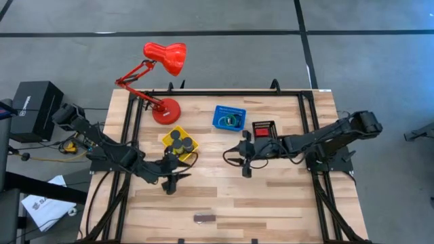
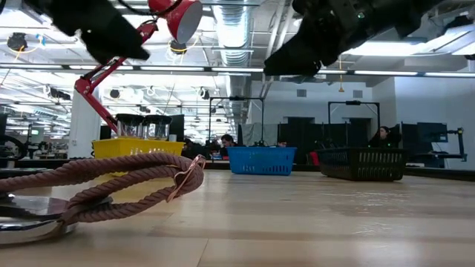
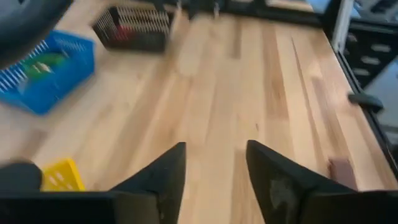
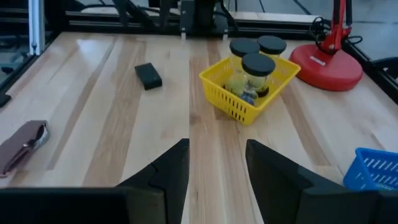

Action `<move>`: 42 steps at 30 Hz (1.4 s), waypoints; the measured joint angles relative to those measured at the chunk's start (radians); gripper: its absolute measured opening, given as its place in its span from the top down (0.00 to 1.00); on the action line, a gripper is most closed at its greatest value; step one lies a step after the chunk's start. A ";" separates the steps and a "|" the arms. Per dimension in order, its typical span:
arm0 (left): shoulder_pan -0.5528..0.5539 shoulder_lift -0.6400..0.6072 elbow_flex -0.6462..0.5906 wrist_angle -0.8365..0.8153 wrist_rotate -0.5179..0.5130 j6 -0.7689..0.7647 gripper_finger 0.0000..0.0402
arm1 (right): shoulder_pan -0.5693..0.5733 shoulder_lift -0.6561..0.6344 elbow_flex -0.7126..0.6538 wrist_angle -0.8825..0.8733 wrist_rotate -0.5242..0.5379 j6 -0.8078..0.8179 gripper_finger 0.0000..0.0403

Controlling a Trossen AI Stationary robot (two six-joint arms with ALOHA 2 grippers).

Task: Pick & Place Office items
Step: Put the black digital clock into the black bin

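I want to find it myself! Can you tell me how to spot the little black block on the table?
Find the red lamp and the yellow basket of black-lidded jars beside it. The black block lies alone on bare wood just past that basket, touching nothing. It is small, flat and boxy, unlike the round jars.

Even, bright overhead light fills the high view; the wooden counter [image 1: 271,196] reads clearly and the arms throw only short, soft shadows. In the low view, ceiling strip lights [image 2: 415,73] glare white while both arms hang as near-black silhouettes against them. The brownish rope loop [image 2: 111,185] close to that lens is soft, and the counter shows pale sheen farther back. The left wrist view is smeared throughout: the blue basket [image 3: 43,78] and black basket [image 3: 134,28] lack crisp edges. The right wrist view is sharp, with the yellow basket [image 4: 249,84] crisp and softly shadowed.
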 joint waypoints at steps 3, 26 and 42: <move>-0.025 0.000 0.000 -0.071 0.028 -0.045 0.53 | -0.006 0.024 -0.001 0.049 0.000 0.001 0.63; -0.228 0.000 -0.203 -0.305 0.061 -0.633 0.48 | -0.058 0.230 0.061 0.228 -0.001 -0.016 0.43; -0.255 0.250 -0.214 -0.045 0.102 -0.629 0.48 | -0.057 0.230 0.061 0.184 -0.002 -0.018 0.43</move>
